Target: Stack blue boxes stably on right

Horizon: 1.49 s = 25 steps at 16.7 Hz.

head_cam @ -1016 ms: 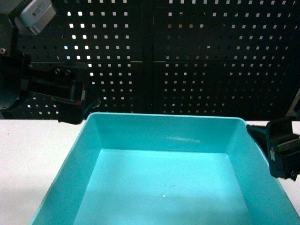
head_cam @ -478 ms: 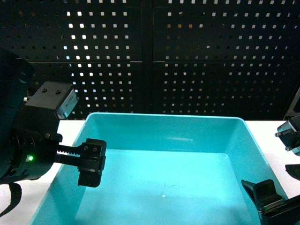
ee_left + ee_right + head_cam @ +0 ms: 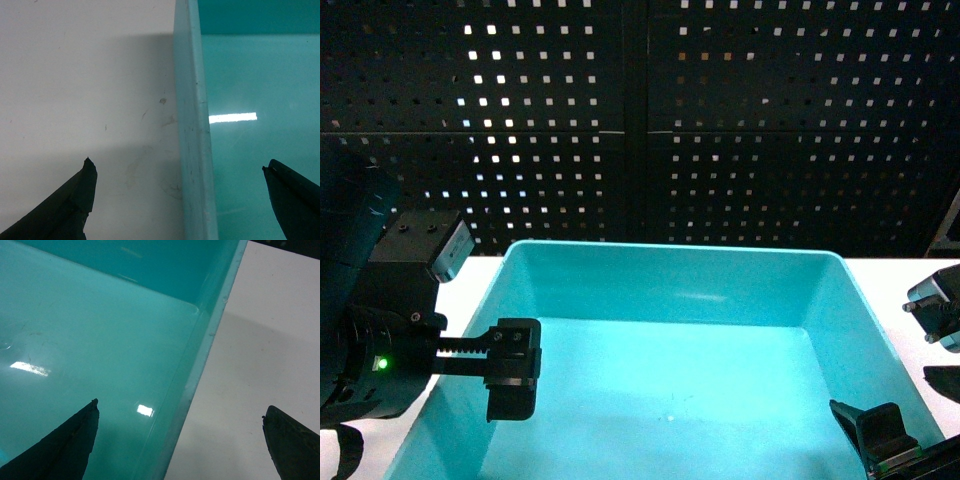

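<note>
Filling the lower middle of the head view, a turquoise tub [image 3: 670,300] sits on a white worktop [image 3: 480,270] before a black pegboard [image 3: 720,120]. At the lower left of the frame the left gripper [image 3: 470,372] hangs at the tub's left wall, one of its fingers [image 3: 512,385] inside the tub over the glossy floor. At the lower right corner the right gripper [image 3: 920,440] sits at the tub's right wall, with one dark finger showing just inside the rim.

Seen from the left wrist camera, the tub's wall [image 3: 195,130] runs up the middle of the frame, its thin rim between two dark fingers [image 3: 70,205] spread wide apart: one over the worktop at lower left, the other over the tub floor at lower right. Neither touches the wall.

Seen from the right wrist camera, the tub's right wall [image 3: 200,365] slants from upper right to bottom centre. The fingers [image 3: 65,445] stand wide apart here too, one over the tub floor at lower left, the other over the white worktop at lower right, straddling the rim without touching it.
</note>
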### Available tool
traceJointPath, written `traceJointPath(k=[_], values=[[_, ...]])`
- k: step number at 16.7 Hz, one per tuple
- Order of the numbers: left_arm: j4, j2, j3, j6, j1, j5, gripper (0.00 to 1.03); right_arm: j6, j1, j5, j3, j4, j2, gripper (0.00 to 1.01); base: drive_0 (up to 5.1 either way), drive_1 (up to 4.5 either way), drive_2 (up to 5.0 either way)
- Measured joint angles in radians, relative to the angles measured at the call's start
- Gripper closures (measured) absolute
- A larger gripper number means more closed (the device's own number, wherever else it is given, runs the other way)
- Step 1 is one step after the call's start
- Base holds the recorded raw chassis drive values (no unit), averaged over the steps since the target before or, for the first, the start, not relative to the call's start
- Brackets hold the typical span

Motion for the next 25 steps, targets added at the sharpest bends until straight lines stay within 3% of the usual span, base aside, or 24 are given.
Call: traceJointPath(k=[3, 9, 11, 14, 19, 20, 22, 25], values=[[0.01, 0.0, -0.008, -0.008, -0.01, -0.01, 0.05, 0.013, -0.004, -0.003, -0.013, 0.038, 0.012, 0.08, 0.0, 0.0, 0.0], [-0.011, -0.019, -0.02, -0.026, -0.038, -0.034, 0.05, 0.038, -0.001, -0.009, -0.045, 0.077, 0.016, 0.8, 0.0, 0.0, 0.0], [-0.043, -0.031, -0.02, -0.043, -0.044, -0.048, 0.05, 0.082, 0.002, -0.025, -0.049, 0.086, 0.014, 0.92, 0.0, 0.0, 0.0], [-0.104, -0.049, 0.0, -0.108, -0.063, -0.048, 0.05, 0.117, -0.004, -0.028, -0.066, 0.098, 0.009, 0.94, 0.0, 0.0, 0.0], [-0.204, -0.057, 0.0, -0.321, -0.128, -0.081, 0.05, 0.119, -0.005, -0.028, -0.092, 0.131, 0.009, 0.94, 0.0, 0.0, 0.0], [-0.196, -0.057, -0.011, -0.344, -0.135, -0.104, 0.05, 0.119, -0.011, -0.03, -0.095, 0.134, 0.009, 0.94, 0.0, 0.0, 0.0], [-0.203, -0.057, -0.028, -0.381, -0.152, -0.149, 0.22, 0.121, -0.02, -0.037, -0.105, 0.143, 0.008, 0.94, 0.0, 0.0, 0.0], [-0.19, -0.056, -0.031, -0.391, -0.17, -0.147, 0.51, 0.121, -0.031, -0.045, -0.116, 0.152, 0.006, 0.94, 0.0, 0.0, 0.0]])
